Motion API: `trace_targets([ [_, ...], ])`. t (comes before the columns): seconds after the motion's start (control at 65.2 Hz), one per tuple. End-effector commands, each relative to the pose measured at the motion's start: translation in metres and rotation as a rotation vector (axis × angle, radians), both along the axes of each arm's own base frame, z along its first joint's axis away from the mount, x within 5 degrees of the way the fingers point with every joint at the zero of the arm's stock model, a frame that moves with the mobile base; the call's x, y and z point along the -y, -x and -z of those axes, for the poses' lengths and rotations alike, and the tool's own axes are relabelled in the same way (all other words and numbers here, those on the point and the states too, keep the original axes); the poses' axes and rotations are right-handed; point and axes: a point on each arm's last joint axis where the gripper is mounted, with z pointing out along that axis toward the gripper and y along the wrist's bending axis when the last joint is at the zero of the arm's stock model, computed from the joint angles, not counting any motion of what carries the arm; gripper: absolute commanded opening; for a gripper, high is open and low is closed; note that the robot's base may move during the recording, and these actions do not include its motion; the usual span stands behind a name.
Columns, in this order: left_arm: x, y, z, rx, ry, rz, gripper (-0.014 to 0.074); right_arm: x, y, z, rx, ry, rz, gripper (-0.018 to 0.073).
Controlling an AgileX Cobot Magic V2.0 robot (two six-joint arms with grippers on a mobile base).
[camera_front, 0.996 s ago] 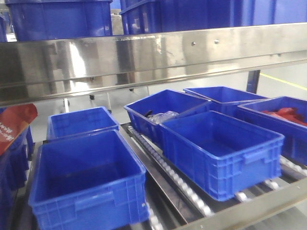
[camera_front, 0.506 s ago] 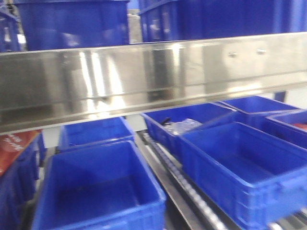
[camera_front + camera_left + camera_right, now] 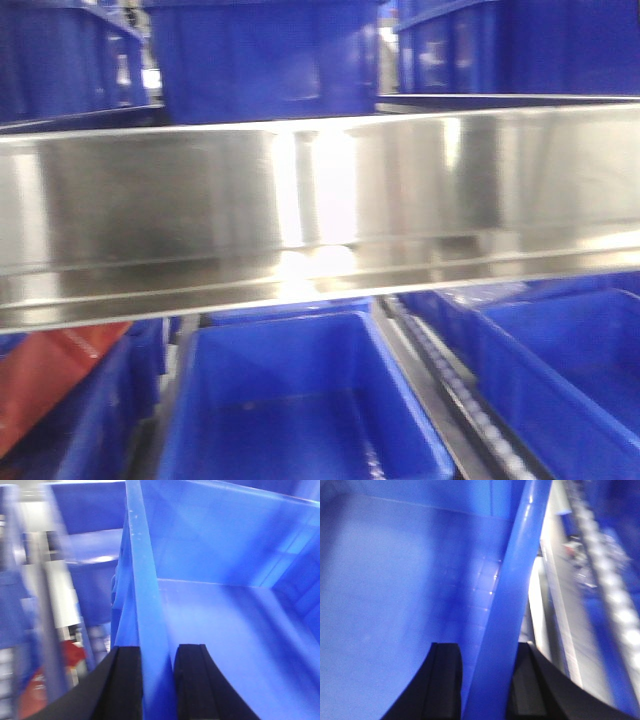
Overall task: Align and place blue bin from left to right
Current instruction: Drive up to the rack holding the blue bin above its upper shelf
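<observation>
An empty blue bin (image 3: 300, 400) fills the lower middle of the front view, below the steel shelf beam. In the left wrist view my left gripper (image 3: 157, 650) is shut on this blue bin's left wall (image 3: 145, 595), one black finger on each side of the rim. The right wrist view shows my right gripper (image 3: 485, 647) shut on the bin's right wall (image 3: 512, 590) in the same way. The bin's bare floor (image 3: 220, 630) shows between them. Neither gripper appears in the front view.
A wide steel shelf beam (image 3: 320, 200) crosses the front view, with more blue bins (image 3: 260, 60) on the level above. Another blue bin (image 3: 560, 370) stands to the right past a roller track (image 3: 450, 390). A red bag (image 3: 50, 385) lies at the left.
The front view has shifted and blurred: the shelf beam now looms larger and lower, and the bins have slid right and down in the picture. The right-hand bins are mostly out of frame.
</observation>
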Motion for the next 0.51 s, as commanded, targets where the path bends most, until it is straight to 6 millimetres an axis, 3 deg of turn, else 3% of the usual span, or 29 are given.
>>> trace_targets([
  [0.0, -0.0041, 0.0081, -0.023, 0.16, -0.002, -0.008, -0.0111, 0.0074, 0.0046, -0.0171, 0.119, 0.003, -0.002, -0.0151],
  [0.49, -0.0041, 0.0081, -0.023, 0.16, -0.002, -0.008, -0.0111, 0.0066, 0.0034, -0.0195, 0.145, -0.013, -0.002, -0.0151],
])
